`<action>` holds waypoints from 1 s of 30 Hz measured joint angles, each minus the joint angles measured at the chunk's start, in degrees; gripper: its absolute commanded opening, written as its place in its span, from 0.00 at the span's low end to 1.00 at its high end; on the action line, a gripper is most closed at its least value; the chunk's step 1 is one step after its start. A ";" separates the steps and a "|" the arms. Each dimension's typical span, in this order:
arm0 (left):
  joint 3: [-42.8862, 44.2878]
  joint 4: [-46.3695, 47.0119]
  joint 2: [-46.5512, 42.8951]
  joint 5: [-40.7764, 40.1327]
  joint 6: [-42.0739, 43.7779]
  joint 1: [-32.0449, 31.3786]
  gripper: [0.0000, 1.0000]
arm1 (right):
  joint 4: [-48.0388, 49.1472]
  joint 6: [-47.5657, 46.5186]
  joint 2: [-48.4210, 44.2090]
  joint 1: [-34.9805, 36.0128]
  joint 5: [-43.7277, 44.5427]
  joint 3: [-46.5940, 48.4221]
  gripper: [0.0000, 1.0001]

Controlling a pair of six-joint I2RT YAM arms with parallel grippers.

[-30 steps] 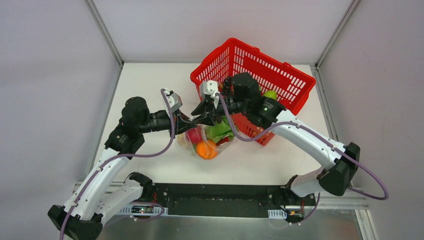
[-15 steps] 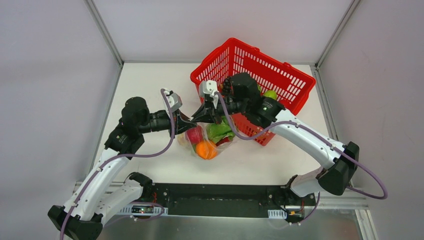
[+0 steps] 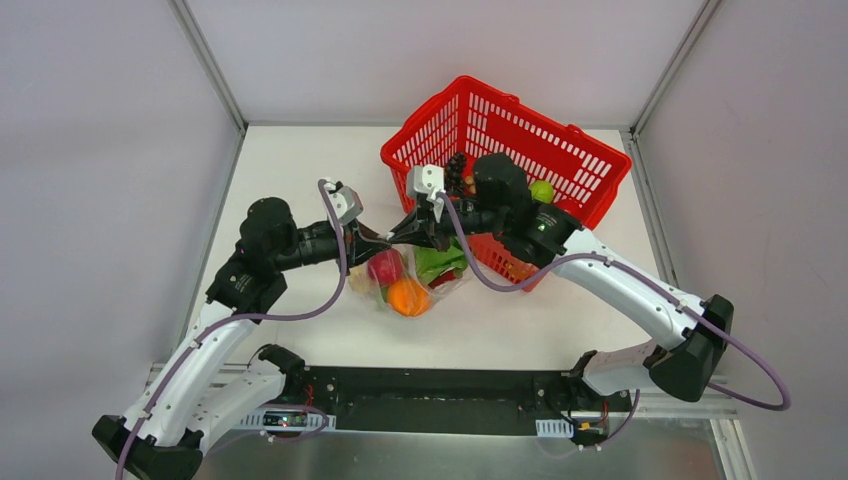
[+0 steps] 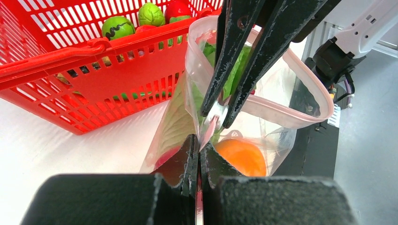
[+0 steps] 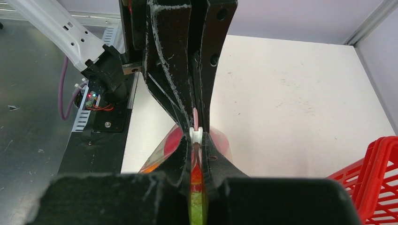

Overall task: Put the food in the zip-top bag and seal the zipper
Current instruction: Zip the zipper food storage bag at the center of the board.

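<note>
Left gripper (image 4: 198, 140) and right gripper (image 5: 197, 143) both pinch the zipper (image 4: 286, 117); only the left wrist view shows the bag (image 4: 176, 122) gaping.

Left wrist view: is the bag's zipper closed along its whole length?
No, beyond the pinched end the zipper bows apart into a wide open loop.

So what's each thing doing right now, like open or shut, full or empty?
zip-top bag, mouth open, food inside.
zipper, unsealed, pinched at one end.
left gripper, shut on the zip-top bag's edge.
right gripper, shut on the zipper.
red basket, upright, toy produce inside.
</note>
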 measured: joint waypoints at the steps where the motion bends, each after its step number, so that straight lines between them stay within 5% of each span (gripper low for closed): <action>1: 0.00 -0.02 -0.02 -0.33 0.00 0.00 0.00 | -0.07 0.00 -0.11 0.00 0.26 -0.13 0.00; 9: -1.64 1.18 -2.99 -4.24 -0.09 0.00 0.00 | -0.48 -0.04 -1.88 0.26 3.67 -1.64 0.00; 14: -1.81 3.13 -2.56 -1.75 -1.01 0.07 0.39 | -0.59 0.26 -3.02 0.17 3.56 -2.14 0.00; 18: -0.09 4.76 0.98 3.08 -3.08 0.13 0.45 | -0.59 1.11 -3.08 -0.15 3.34 -2.14 0.00; 20: 0.76 4.74 2.43 4.83 -3.23 0.13 0.41 | -0.59 1.42 -3.08 -0.17 3.30 -2.14 0.00; 26: 1.62 2.84 3.06 7.45 -1.66 0.15 0.00 | -0.96 1.55 -3.08 -0.17 3.28 -2.14 0.00; 30: 2.32 0.85 2.95 7.54 0.59 0.13 0.00 | -1.20 1.55 -3.08 -0.13 3.28 -2.14 0.00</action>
